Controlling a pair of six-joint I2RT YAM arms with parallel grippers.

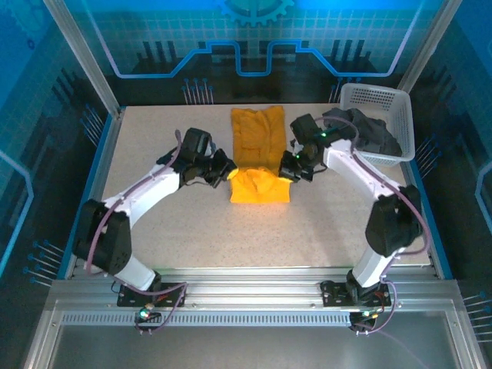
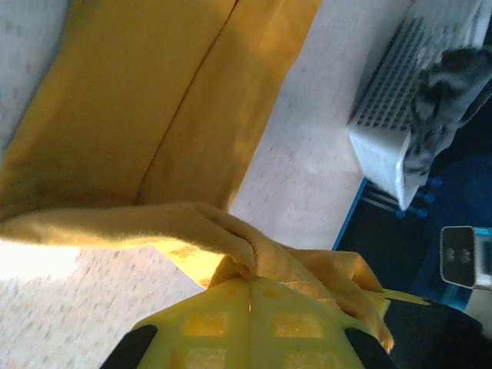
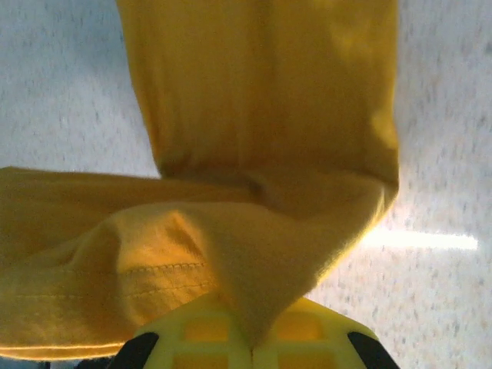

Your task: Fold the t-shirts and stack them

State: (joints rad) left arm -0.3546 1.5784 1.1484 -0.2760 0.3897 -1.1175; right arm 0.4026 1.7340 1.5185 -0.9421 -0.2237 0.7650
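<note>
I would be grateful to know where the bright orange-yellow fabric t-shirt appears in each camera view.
Top external: orange-yellow t-shirt at centre, between left gripper and right gripper.
Left wrist: upper left, draping down into the left gripper.
Right wrist: top centre, spreading down to the right gripper.
Shared landmark: pale speckled tabletop.

Speckled table [image 1: 231, 231], blue-lit walls [image 1: 154, 38]

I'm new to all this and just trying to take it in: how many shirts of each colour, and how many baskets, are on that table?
Yellow shirt: 1
Dark grey shirt: 1, as far as the bunched heap in the basket shows
White basket: 1
Total: 3
</note>
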